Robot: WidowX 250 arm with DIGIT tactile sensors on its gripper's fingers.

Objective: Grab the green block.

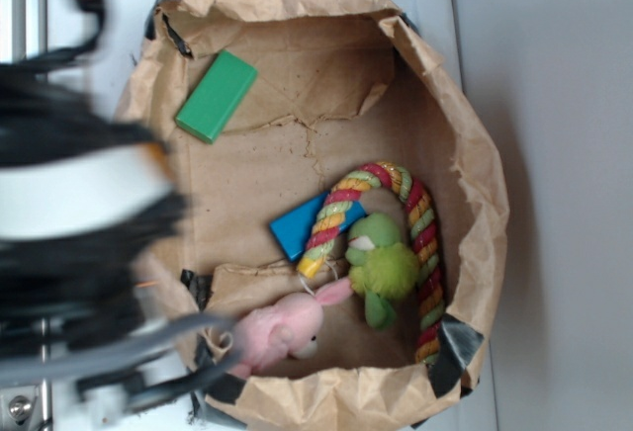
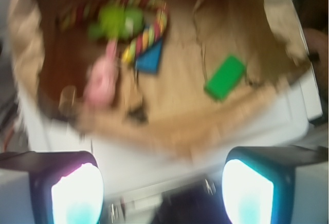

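While the gripper (image 2: 162, 193) hangs spread wide outside the bag, its 2 fingers (image 2: 77, 193) grasp nothing. Wrist view blurred. Paper bag (image 1: 475, 154) stands open at the top, rim between gripper and contents. Green block (image 1: 217, 96) rests flat on the bag floor near the wall, apart from everything else. Blue block (image 1: 292, 228) sits mid-floor under a striped rope (image 1: 420, 223); green plush (image 1: 384, 271) and pink rabbit (image 1: 282, 330) beyond it. Judgement: clear the rim, centre over the block, turn jaws across its narrow side, descend straight.
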